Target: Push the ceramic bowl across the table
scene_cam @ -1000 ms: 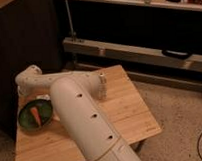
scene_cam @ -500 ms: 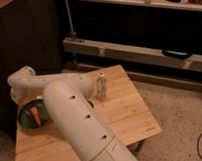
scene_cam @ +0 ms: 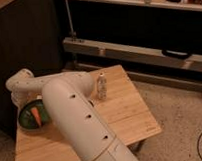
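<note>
Pushing is judged in hand: the clenched tool (scene_cam: 19, 104) is seen just left of the ceramic bowl (scene_cam: 33, 117), at the left side of the desk (scene_cam: 120, 112); a steady rightward shove is called for.

The dark green ceramic bowl (scene_cam: 28, 120) was set upright near the light-wood worktop's (scene_cam: 123, 111) left edge; the gripper was hidden behind the arm (scene_cam: 70, 111).
</note>
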You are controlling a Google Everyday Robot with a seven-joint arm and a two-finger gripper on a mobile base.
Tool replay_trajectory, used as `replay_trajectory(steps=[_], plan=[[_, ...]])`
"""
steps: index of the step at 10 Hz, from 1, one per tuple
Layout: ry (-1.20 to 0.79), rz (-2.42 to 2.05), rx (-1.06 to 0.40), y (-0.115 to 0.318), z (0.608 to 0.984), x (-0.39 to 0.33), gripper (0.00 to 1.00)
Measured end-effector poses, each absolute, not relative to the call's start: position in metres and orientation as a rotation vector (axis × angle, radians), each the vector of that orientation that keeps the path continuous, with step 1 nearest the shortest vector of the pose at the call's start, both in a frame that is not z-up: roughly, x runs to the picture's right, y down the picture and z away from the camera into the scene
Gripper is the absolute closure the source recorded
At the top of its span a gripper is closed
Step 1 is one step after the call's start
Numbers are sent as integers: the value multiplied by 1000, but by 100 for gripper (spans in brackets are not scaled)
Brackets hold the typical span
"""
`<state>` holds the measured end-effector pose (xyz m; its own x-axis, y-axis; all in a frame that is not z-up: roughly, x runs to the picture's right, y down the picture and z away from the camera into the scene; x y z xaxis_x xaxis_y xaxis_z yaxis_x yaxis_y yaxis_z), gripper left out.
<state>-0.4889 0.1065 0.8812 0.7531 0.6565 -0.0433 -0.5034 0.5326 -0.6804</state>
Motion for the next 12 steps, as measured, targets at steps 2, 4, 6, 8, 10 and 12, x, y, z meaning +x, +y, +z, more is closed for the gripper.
replay_trajectory(steps=[2,4,6,8,10,12], plan=[[-230,694,-714,108,878,-478,100],[-236,690,-707,105,868,-474,100],[-238,704,-728,113,864,-470,100],[-234,720,-751,124,864,-467,100],[-221,733,-761,134,869,-462,100],[-216,727,-750,137,865,-459,100]])
